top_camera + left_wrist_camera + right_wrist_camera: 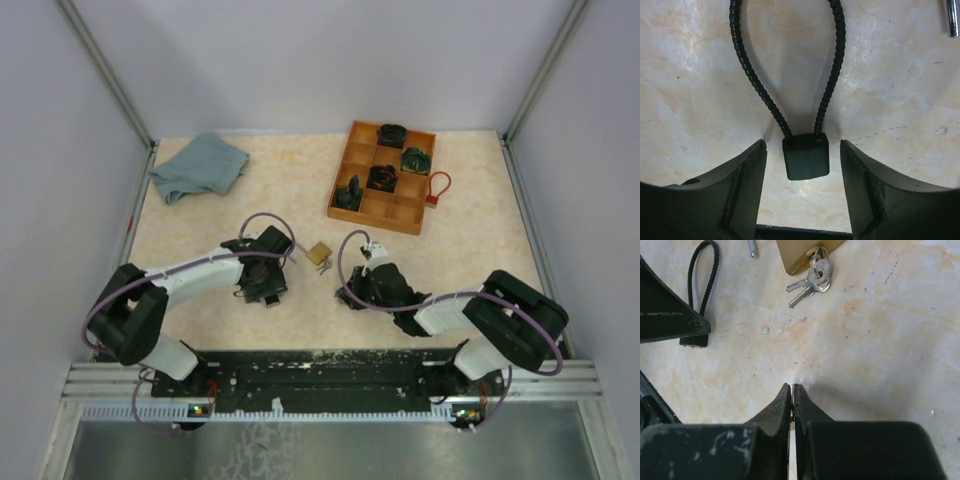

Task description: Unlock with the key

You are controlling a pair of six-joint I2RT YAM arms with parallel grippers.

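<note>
Keys point(810, 285) lie flat on the desk point(460, 250), on a ring at the end of one brass padlock point(800, 252). In the top view we see that lock sitting between the working ends of the two arms. We count at least two keys. Their blades lie on a slant, with the tips pointing away from the padlock toward the left arm's side. Just beside the padlock lies one short metal rod point(753, 248); we cannot tell whether it belongs to the lock.

Our left pincer point(802, 144) stands open, its fingers point(747, 180) on either side of the small block of one black cable lock point(806, 157). There is a gap on both sides, so it has hold of nothing. The cable loop runs straight away from the pincer.

Our right pincer point(792, 388) is pressed closed on something thin, low over the desk. Only bare, speckled surface lies between it and the keys.

Further back we see one wooden tray point(362, 150) with four dark items in its compartments. One red cable lock point(437, 187) lies just beside its right edge, and one blue-grey cloth point(200, 165) sits at the far left.
</note>
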